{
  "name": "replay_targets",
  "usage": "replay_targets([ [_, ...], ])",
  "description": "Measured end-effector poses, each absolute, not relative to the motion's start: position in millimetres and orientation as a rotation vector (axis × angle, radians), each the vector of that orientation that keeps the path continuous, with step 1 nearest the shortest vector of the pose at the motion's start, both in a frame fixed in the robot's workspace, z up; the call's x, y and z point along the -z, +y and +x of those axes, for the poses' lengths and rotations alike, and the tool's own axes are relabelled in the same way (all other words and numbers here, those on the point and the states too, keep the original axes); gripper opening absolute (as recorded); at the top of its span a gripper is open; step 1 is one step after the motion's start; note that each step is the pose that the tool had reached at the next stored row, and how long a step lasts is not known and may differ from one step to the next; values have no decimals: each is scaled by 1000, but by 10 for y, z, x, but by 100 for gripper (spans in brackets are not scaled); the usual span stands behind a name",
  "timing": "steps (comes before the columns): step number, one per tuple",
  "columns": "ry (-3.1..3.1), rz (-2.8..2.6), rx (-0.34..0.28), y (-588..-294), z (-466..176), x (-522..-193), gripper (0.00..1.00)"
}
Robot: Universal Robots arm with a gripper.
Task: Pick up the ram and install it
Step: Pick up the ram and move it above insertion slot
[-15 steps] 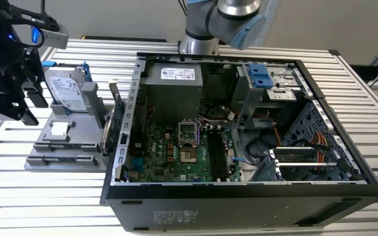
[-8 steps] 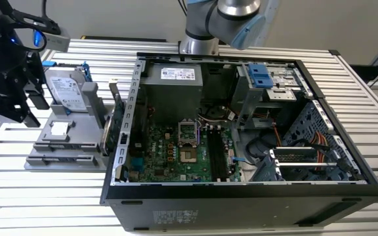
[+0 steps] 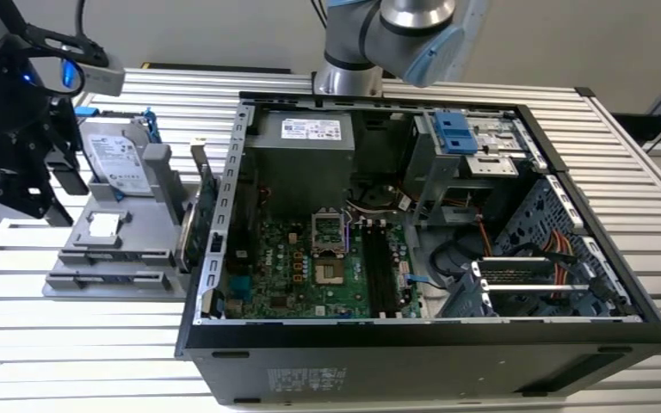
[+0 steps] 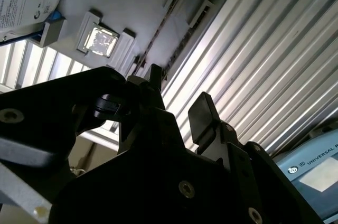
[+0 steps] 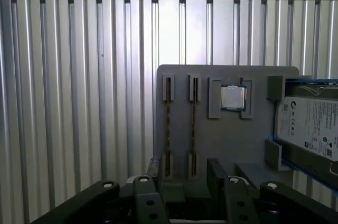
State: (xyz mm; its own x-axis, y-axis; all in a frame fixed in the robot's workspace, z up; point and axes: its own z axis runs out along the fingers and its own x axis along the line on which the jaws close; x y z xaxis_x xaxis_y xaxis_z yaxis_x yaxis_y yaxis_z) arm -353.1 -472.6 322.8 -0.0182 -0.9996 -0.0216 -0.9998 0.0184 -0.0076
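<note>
Exterior view: the single black gripper hangs by the grey moulded parts tray at that view's left, well apart from the open black computer case. First wrist view: two thin dark ram sticks stand on edge in parallel tray slots. Their long axes run straight away from the fingers, which are spread, hold nothing and flank the pair, with one square silver processor and one silver hard drive alongside. Second wrist view: the fingers are parted and empty, and the tray lies beyond them.
</note>
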Motion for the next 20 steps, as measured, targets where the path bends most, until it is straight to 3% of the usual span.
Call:
replay_targets([
  [20, 2227, -2186, -15, -4726, -3531, -3099, 100],
])
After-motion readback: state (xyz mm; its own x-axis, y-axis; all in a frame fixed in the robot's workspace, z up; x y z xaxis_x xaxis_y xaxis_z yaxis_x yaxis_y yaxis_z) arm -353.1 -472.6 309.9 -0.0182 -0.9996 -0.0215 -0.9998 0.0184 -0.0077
